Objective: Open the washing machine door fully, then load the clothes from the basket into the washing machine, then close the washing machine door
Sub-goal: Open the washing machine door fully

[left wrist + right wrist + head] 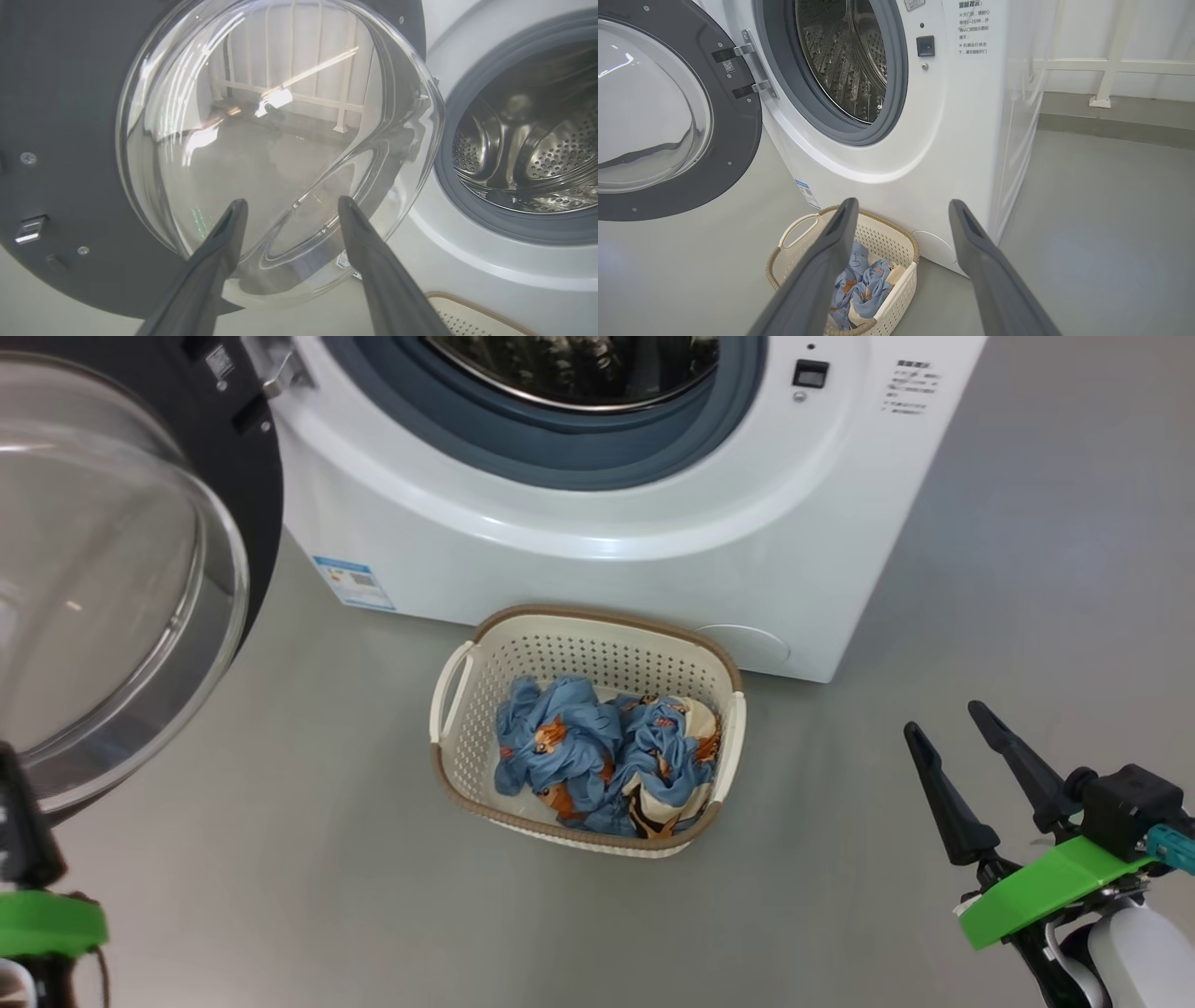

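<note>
The washing machine (597,523) stands ahead, drum (845,60) bare, and its door (103,569) is swung wide to the left on its hinge. In front of the machine sits the basket (448,747) holding the clothes (597,761), a blue printed bundle. My left gripper (289,205) is open just short of the door's glass bulge (261,140), nothing between its fingers. My right gripper (943,719) is open low at the right, apart from the basket; the right wrist view looks past its fingers (831,252) at the basket (896,252) and clothes (864,284).
Grey floor (280,896) lies around the basket, with free room right of the machine (1101,224). A white railing (1106,65) runs along the far wall. The open door overhangs the floor at the left.
</note>
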